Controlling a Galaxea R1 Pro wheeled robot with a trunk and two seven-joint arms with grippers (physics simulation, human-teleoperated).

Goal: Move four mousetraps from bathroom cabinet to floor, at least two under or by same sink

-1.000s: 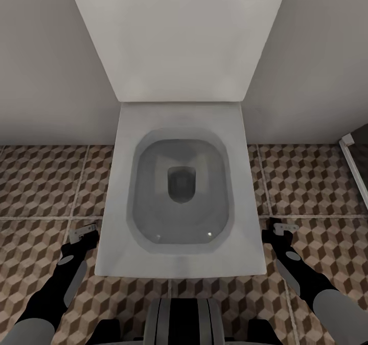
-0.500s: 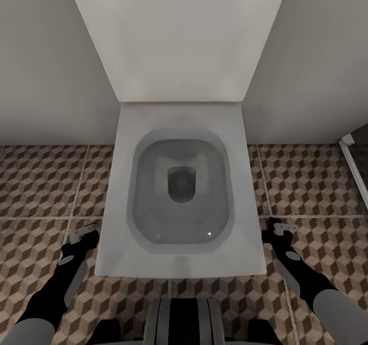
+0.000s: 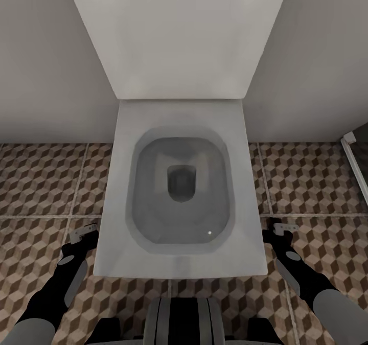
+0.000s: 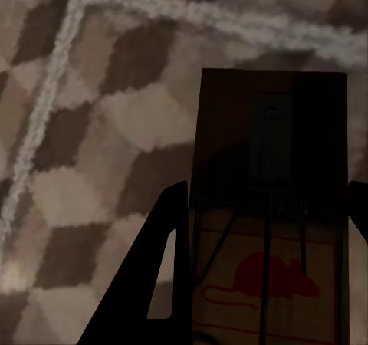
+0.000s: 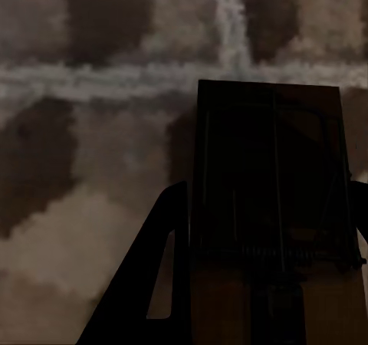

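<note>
Robot was parked facing a white toilet (image 3: 181,191), arms low on either side of the bowl. Each arm carried a trap: left end effector (image 4: 261,230) was pinching one mousetrap (image 4: 268,207) between its fingers (image 4: 165,268), printed red mouse side up toward the camera. Right end effector (image 5: 264,230) was clamped on a second mousetrap (image 5: 268,207) the same way. In the head view the left end effector (image 3: 82,233) and right end effector (image 3: 282,229) hung just above the bathroom floor (image 3: 41,181), well apart, toilet between them.

My read: this was transit with two traps in hand, not the drop spot. The sink and the cabinet weren't in frame, so how many traps were already down I couldn't tell.

Doing it well:
- Don't release here. At least two traps need to sit under or right beside the sink, and this was the toilet.
- Back the base off first; the arms were close to the bowl's sides.
- Keep the pinch firm while driving; the boards are thin and flat.
- At the sink, lower until the board lies flat on the tiles, then let go.
</note>
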